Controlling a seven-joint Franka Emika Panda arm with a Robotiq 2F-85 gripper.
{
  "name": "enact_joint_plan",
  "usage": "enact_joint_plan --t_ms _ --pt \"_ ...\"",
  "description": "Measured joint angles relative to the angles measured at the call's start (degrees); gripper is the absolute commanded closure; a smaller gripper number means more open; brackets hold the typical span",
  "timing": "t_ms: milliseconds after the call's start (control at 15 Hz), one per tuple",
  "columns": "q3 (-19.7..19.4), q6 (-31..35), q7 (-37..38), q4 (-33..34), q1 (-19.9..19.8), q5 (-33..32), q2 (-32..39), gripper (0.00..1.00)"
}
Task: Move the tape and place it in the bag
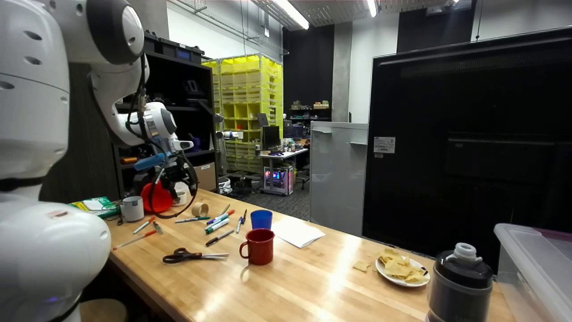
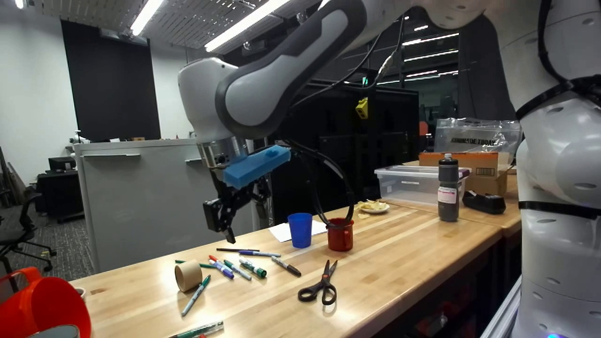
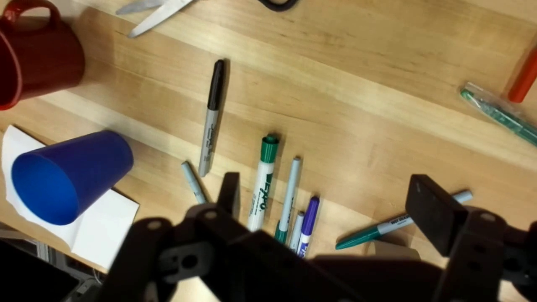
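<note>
My black two-fingered claw hangs jaws wide apart, empty: spread, I judge, to admit tan cardboard-looking tape roll. There it rests, on curved side, apart from bright-red handled container; exposed wall should suit pinch.

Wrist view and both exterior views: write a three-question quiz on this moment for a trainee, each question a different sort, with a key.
1. Multiple choice: the tan tape roll rests on: a) the plate; b) the table; c) the paper.
2. True or false: the gripper is open.
3. Fill in the colour: the mug near the blue cup is (blank).
Key: 1 b; 2 true; 3 red.
</note>
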Motion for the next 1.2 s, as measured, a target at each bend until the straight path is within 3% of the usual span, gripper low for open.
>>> enact_joint_plan --t_ms 333,800,1200 --pt "-2.6 0.9 3.8 6.5 3.3 0.0 5.6 0.00" --pt "-4.7 -2.5 7.2 15.5 7.3 0.0 7.2 0.00" --pt "-7.4 -5.4 19.7 20.8 8.1 0.1 11.1 0.00"
